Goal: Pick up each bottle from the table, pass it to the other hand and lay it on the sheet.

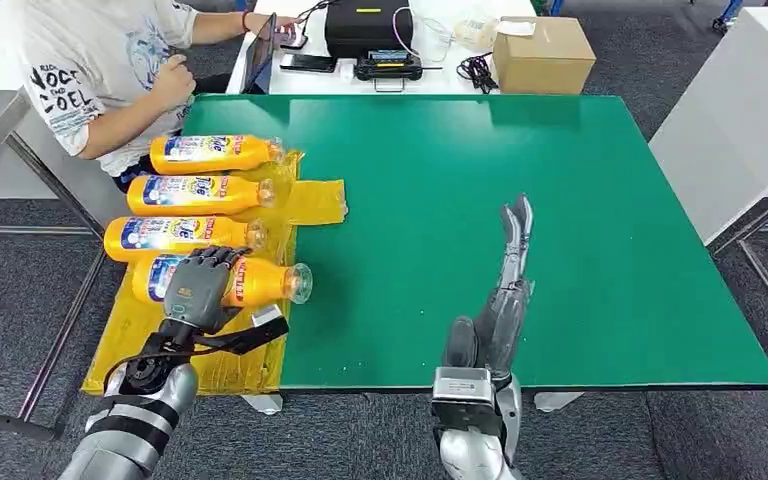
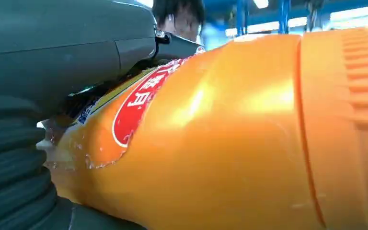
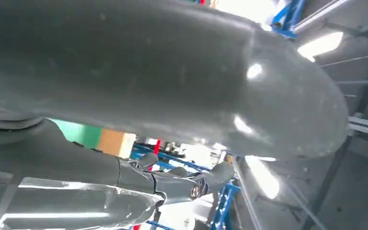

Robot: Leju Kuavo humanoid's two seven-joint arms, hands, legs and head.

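Three orange bottles lie side by side on the yellow sheet [image 1: 320, 200] at the left edge of the green table [image 1: 560, 260]. My left hand [image 1: 198, 288] wraps a fourth bottle [image 1: 260, 282], which it holds above the sheet with its cap toward the table's middle. The left wrist view shows that bottle [image 2: 230, 143] close up, its red label under my fingers [image 2: 76, 52]. Beyond it lie the other three bottles [image 1: 185, 236], [image 1: 200, 190], [image 1: 215, 152]. My right hand [image 1: 505, 290] is open, fingers straight, over bare green table. In the right wrist view my thumb [image 3: 172, 72] and straight fingers [image 3: 172, 184] hold nothing.
A person in a white printed shirt [image 1: 100, 70] sits at the far left corner, close to the farthest bottle. Beyond the green table stand a cardboard box [image 1: 543, 55], a black case [image 1: 365, 25] and cables. A white table [image 1: 740, 120] stands to the right.
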